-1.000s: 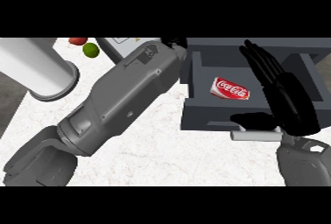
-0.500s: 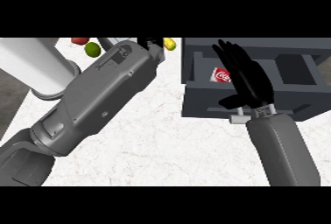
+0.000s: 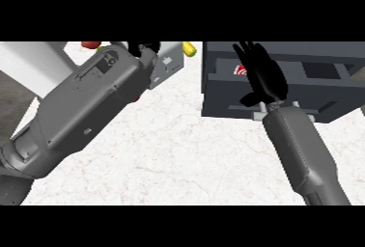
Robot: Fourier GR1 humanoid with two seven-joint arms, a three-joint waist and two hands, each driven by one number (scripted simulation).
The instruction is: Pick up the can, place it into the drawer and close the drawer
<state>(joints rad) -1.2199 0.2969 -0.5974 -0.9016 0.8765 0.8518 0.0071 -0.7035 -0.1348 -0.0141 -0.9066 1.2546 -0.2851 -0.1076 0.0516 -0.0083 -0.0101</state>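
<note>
The red can (image 3: 240,70) lies inside the dark grey drawer (image 3: 221,94) at the upper right; only a small red patch of it shows beside my right hand (image 3: 262,75). That hand is open, its straight fingers pointing up over the drawer's front and covering most of the can. Below the wrist the drawer's pale handle (image 3: 260,115) peeks out. My left forearm (image 3: 85,106) crosses the left half of the view; its hand (image 3: 145,47) shows only as dark bits at the top edge, and its fingers are hidden.
A grey box-like object (image 3: 169,67) stands at the top centre, with a yellow item (image 3: 189,48) and a red one (image 3: 91,44) along the top edge. White marble counter (image 3: 178,159) fills the middle and lower view.
My right hand and forearm have swung left and up along the drawer's front, hiding more of the can. The drawer looks pushed further in. The left forearm has shifted to the left.
</note>
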